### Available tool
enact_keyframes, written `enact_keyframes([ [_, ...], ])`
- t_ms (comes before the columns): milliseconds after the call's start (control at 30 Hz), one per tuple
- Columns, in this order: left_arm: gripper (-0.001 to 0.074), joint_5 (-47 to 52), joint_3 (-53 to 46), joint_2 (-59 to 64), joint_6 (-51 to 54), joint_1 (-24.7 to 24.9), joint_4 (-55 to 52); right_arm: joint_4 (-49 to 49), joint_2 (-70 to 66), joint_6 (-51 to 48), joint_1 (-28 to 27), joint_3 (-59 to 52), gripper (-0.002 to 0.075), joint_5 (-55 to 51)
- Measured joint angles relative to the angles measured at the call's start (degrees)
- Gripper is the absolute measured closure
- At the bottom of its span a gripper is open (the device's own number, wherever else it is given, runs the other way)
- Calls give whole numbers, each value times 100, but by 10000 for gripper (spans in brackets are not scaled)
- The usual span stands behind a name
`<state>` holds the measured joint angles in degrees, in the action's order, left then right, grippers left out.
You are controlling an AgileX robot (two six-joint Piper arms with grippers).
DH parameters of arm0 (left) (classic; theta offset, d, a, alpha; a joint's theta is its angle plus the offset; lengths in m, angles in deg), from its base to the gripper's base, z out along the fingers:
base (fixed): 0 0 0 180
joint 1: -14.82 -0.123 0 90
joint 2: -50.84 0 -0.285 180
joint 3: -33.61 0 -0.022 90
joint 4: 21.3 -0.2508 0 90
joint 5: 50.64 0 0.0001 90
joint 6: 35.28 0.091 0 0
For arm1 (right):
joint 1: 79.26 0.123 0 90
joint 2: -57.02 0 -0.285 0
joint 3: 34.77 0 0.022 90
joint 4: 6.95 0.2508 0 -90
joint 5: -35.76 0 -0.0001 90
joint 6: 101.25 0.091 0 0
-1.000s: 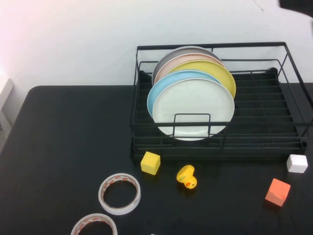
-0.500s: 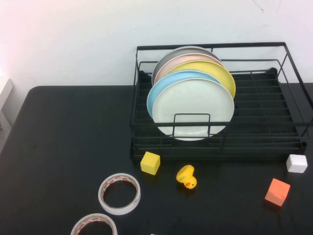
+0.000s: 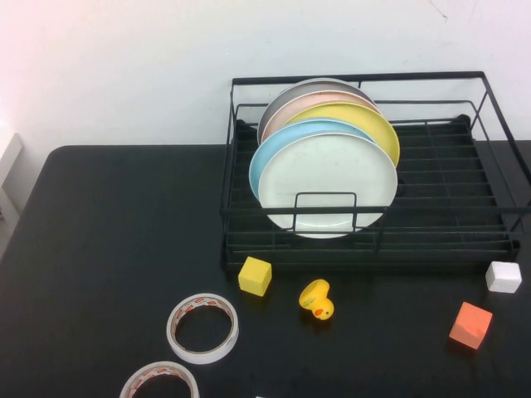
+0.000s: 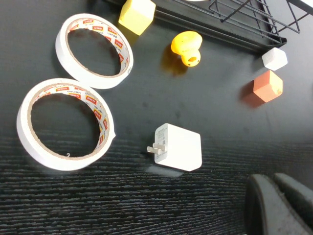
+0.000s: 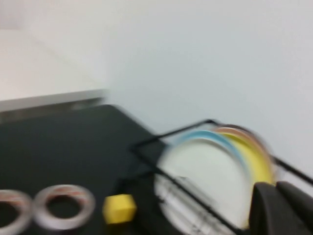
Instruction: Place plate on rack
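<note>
From where I sit, the job reads as finished: the plate [image 3: 328, 184] stands on edge in the rack [image 3: 448, 207], frontmost of the row, just ahead of the light blue plate [image 3: 264, 162] with the yellow plate [image 3: 377, 124] behind that. Nothing is holding it. I judge all that's left is parking the arms.

My left gripper [image 4: 279, 205] hangs well above the near part of the desk [image 3: 108, 224], and only its dark tips show at the frame corner, so I cannot tell how wide it stands. A white charger plug [image 4: 177, 147] lies below it, two tape rolls [image 4: 66, 122] a bit further off, the rack well beyond.

My right gripper [image 5: 283, 208] is up high and off to the side of the rack, looking across at the plates; again just dark tips, spread unreadable.

The desk is matte black, dotted with a yellow cube [image 3: 255, 275], a rubber duck [image 3: 317, 300], an orange block [image 3: 470, 324] and a white block [image 3: 504, 276]. A plain white wall [image 3: 124, 66] backs it.
</note>
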<state>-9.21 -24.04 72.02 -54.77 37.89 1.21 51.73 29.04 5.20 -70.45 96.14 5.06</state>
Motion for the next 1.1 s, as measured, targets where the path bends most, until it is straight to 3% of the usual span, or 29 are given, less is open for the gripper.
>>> enact_keyframes([
  [300, 736, 0, 0, 0, 0, 0, 0, 0, 938, -219, 0, -1122, 728, 1563],
  [533, 736, 9, 0, 0, 0, 0, 0, -396, 1559, -207, 0, -1866, 728, 2119],
  [600, 736, 9, 0, 0, 0, 0, 0, -1335, 1575, 979, -9, -2110, 728, 2224],
  [767, 736, 9, 0, 0, 0, 0, 0, -5868, 1951, 6434, -223, -2515, 728, 1925],
  [833, 736, 19, 0, 0, 0, 0, 0, -6933, 2057, 7836, -316, -2530, 728, 1503],
  [933, 736, 23, 0, 0, 0, 0, 0, -7382, 2088, 8745, -443, -2577, 728, 813],
  [1100, 736, 33, 0, 0, 0, 0, 0, -7428, 2088, 9010, -544, -2654, 728, 377],
])
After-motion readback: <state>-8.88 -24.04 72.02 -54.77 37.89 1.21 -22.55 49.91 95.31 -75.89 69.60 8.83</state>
